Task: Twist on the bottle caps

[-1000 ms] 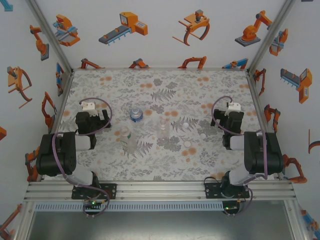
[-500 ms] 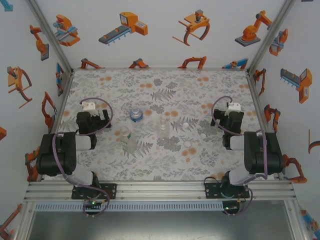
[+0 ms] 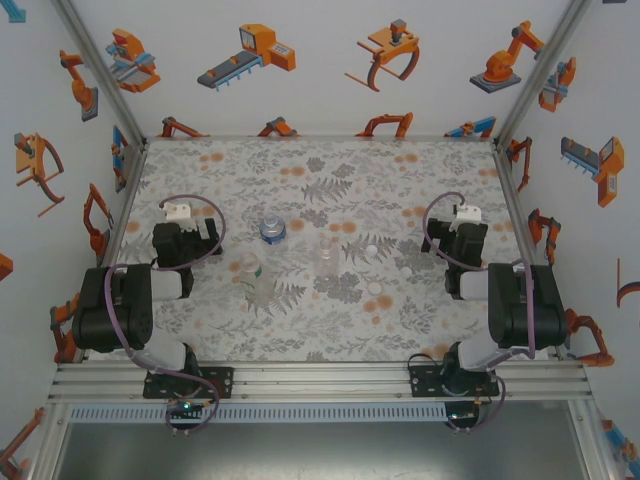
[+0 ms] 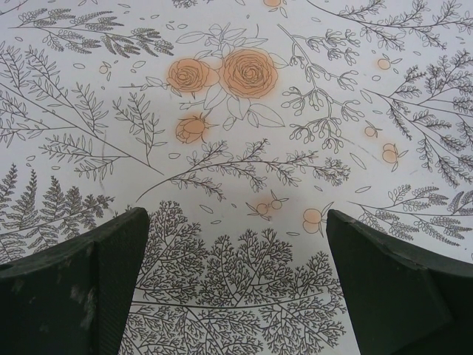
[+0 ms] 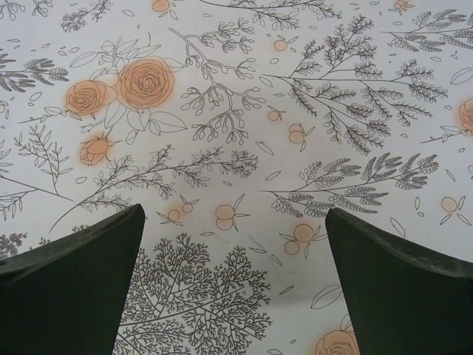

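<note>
Three clear bottles stand mid-table in the top view: one with a blue label, a plain one to its right, and another with green marks nearer the arms. Three white bottle caps lie loose on the cloth to the right of the bottles. My left gripper hangs at the left, apart from the bottles. My right gripper hangs at the right, just beyond the caps. In the wrist views the left gripper and the right gripper are open over bare floral cloth.
The floral tablecloth covers the table. White walls with orange robot pictures stand on three sides, with metal frame posts at the back corners. An aluminium rail carries both arm bases at the near edge.
</note>
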`<state>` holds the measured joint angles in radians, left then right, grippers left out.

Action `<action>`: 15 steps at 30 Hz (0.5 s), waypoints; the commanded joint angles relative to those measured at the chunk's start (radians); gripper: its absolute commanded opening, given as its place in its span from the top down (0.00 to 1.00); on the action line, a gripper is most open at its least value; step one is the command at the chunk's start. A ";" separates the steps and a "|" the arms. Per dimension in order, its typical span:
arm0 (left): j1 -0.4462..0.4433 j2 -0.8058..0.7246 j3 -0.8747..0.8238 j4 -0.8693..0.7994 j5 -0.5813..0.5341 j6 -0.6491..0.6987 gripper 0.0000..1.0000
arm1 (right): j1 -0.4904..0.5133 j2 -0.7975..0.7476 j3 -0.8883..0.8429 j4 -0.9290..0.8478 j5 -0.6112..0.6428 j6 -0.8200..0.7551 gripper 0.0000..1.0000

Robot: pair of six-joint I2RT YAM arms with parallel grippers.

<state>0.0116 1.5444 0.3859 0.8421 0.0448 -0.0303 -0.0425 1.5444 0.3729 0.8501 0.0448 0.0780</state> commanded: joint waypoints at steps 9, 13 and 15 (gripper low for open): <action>-0.011 -0.101 0.091 -0.204 -0.026 -0.003 0.03 | -0.004 -0.137 0.029 -0.115 -0.102 -0.042 0.02; -0.023 -0.167 0.116 -0.290 -0.080 -0.007 0.03 | 0.006 -0.236 0.083 -0.280 -0.172 -0.075 0.03; -0.031 -0.213 0.136 -0.351 -0.110 -0.021 0.03 | 0.014 -0.281 0.112 -0.343 -0.253 -0.092 0.04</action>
<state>-0.0074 1.3884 0.4847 0.5991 -0.0120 -0.0315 -0.0395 1.3193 0.4313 0.6273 -0.0948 0.0269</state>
